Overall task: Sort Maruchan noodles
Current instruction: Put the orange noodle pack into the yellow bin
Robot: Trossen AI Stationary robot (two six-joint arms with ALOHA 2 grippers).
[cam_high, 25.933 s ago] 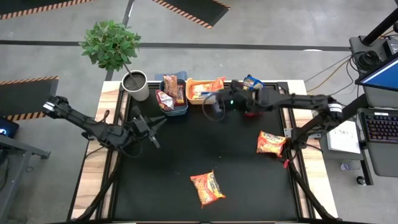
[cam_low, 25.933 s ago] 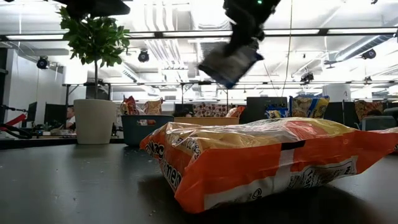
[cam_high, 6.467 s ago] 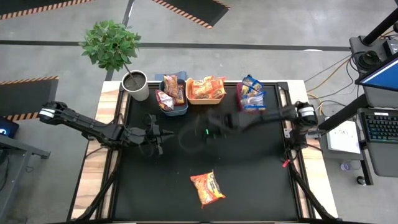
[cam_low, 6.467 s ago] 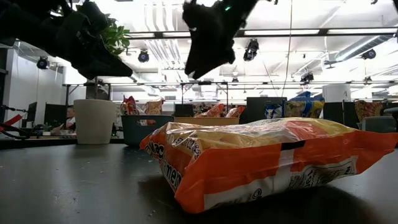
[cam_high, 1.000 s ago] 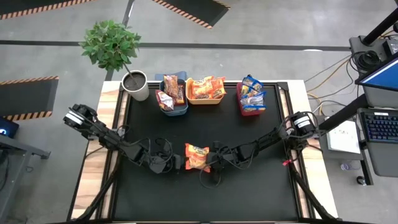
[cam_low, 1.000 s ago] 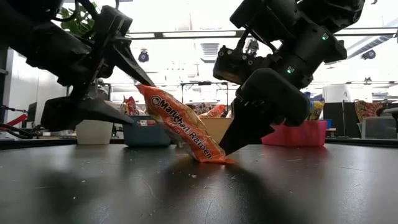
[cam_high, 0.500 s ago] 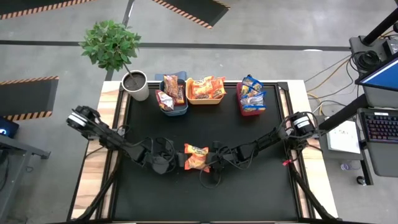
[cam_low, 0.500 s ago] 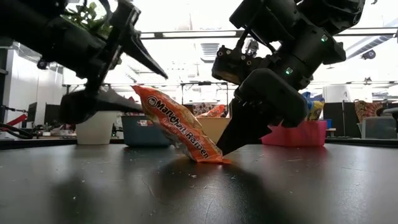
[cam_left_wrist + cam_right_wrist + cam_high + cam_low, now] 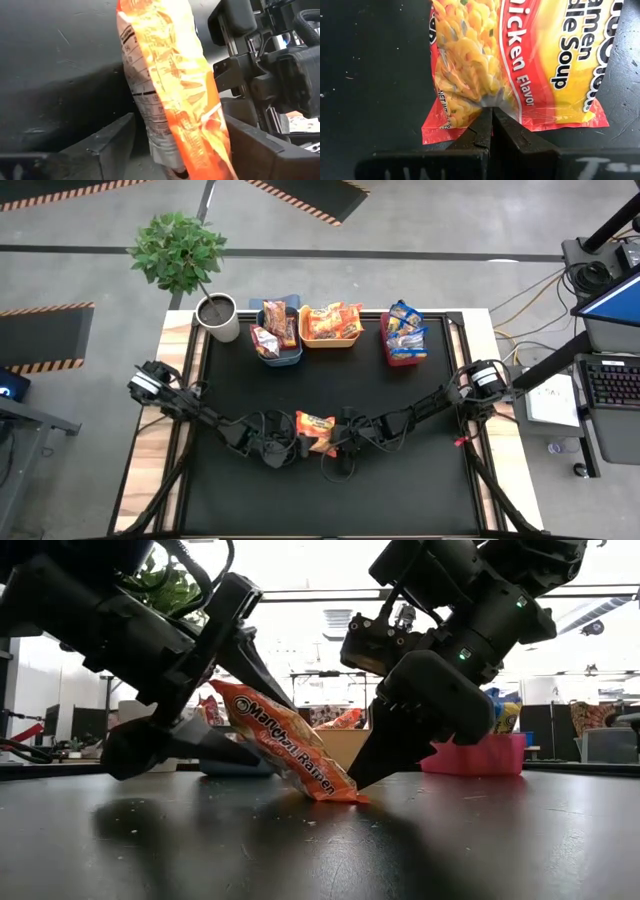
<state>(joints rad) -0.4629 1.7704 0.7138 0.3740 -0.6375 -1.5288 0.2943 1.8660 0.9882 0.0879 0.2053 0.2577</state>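
Orange noodle packet [image 9: 287,743] stands tilted on the counter [image 9: 420,480], pinched at its lower edge by the right end effector [image 9: 491,116]; left end effector [image 9: 232,720] straddles it, fingers spread.

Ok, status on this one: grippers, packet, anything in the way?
Right gripper shut, pinching the orange packet by its edge, tilted, low end on the table. Left gripper open, fingers astride the packet's upper end. Nothing in the way.

I'm driving this in an open-plan lab or office: exposed ceiling ducts [image 9: 300,615], hazard-striped floor tape [image 9: 300,195], a laptop [image 9: 612,305] and keyboard [image 9: 610,385] beside my black worktop [image 9: 400,490].
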